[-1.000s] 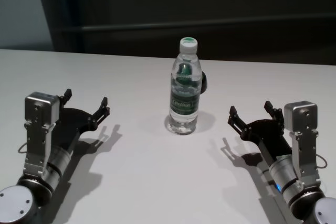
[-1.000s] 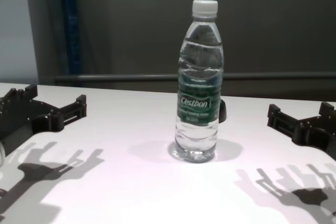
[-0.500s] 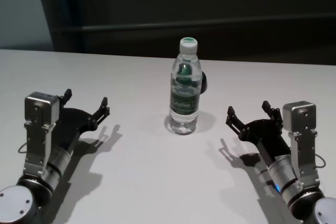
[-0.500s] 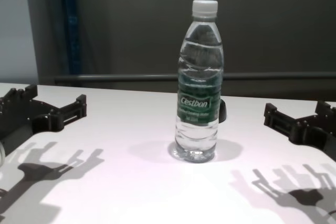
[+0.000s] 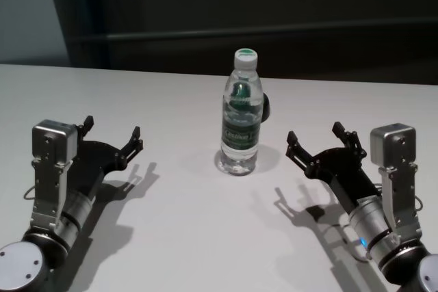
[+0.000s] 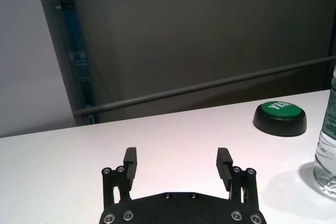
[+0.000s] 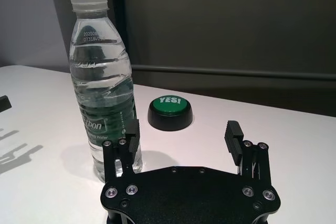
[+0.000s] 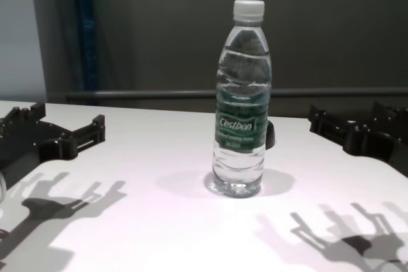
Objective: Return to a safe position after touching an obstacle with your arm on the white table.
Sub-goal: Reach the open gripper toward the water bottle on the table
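The obstacle, a clear water bottle [image 5: 241, 117] with a white cap and green label, stands upright mid-way across the white table [image 5: 178, 223]. My right gripper [image 5: 315, 133] hangs open above the table to the bottle's right, a short gap away and not touching it. In the right wrist view the bottle [image 7: 102, 93] rises just beyond one finger of that gripper [image 7: 182, 129]. My left gripper [image 5: 112, 129] is open and empty, well left of the bottle. The chest view shows the bottle [image 8: 242, 106] between both grippers.
A low black button with a green top [image 7: 169, 113] sits on the table just behind the bottle. A dark wall with a horizontal rail runs behind the table's far edge.
My right gripper has risen off the table and moved forward and inward toward the bottle. The left arm and the bottle have not moved.
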